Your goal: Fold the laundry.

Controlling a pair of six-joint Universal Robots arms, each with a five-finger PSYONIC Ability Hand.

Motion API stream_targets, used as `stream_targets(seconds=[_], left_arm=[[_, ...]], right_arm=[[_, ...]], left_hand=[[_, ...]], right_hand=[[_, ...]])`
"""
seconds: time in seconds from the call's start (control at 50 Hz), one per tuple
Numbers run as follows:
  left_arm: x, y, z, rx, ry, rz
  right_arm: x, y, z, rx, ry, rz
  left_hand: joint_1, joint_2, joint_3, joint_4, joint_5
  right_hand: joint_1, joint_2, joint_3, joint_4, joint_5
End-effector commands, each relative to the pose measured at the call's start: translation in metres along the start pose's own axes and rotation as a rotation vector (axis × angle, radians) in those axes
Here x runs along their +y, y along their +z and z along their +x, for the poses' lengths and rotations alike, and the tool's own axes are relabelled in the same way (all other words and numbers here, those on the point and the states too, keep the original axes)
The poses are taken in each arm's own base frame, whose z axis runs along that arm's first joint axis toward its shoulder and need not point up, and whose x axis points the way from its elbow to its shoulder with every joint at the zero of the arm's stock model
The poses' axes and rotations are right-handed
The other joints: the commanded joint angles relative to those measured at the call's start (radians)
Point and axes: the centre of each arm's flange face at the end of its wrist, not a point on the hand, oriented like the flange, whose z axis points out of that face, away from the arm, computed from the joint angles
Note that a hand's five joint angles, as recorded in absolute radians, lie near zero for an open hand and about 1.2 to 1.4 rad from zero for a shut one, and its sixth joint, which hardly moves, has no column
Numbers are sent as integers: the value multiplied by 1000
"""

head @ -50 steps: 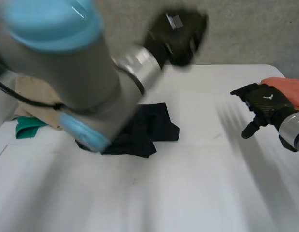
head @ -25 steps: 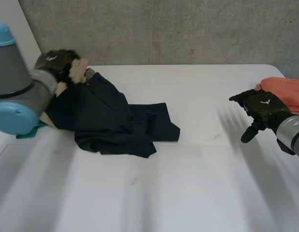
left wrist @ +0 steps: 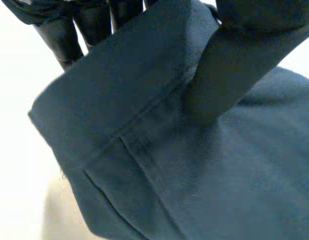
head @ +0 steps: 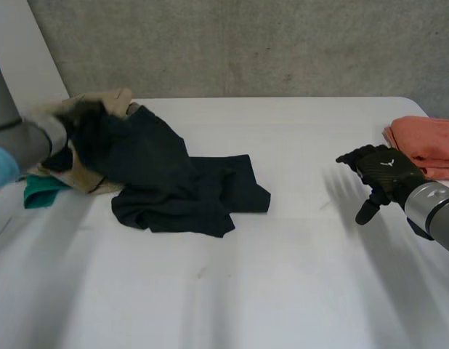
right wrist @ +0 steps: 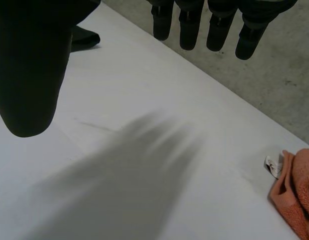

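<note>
A white table (head: 282, 291) stands before a grey concrete wall. Toward the robot's left side lies the dark garment (head: 174, 193), mostly a crumpled heap with one end raised off the surface. The left hand (head: 81, 116) has hold of that raised end: in its wrist view the hemmed edge is pinched between thumb (left wrist: 234, 60) and fingers (left wrist: 62, 35). Under and beside the lifted end sit a beige cloth (head: 86, 174) and a teal cloth (head: 39, 190), both rumpled. The right hand (head: 381, 171) hovers well apart over bare table, fingers straight, holding nothing. Beyond it, at the table's edge, rests an orange cloth (head: 428, 142) that looks folded. The job seems barely begun — the dark garment shows no neat fold and wants spreading flat, with two more pieces waiting. All the laundry but the raised end lies on the tabletop.
</note>
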Motion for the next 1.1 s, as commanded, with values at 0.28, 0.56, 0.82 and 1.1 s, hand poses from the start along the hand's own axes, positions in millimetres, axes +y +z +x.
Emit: stream_targets(seconds=[0.28,0.56,0.82,1.1], left_arm=[[49,-107,307,527,429,179],[1,-129,285,391,423,288],[4,-101,159,113,329,83],[108,-101,129,200,172,-339]], right_arm=[[-10,-2,33,91,27,30],[-25,-9,51,152,48,64],[-87,-36,-7,21,-128,198],[-55,7,-63,-89,-302,-42]], left_hand=[[125,37,52,42,98],[-931,-1019,-1004,-1014,-958],[-931,-1019,-1004,-1014,-958],[-837,-924,-909,-919,-863]], right_hand=[[-48,-38,-30,-29,-48],[-48,-38,-30,-29,-48],[-48,-38,-30,-29,-48],[-37,-26,-19,-18,-37]])
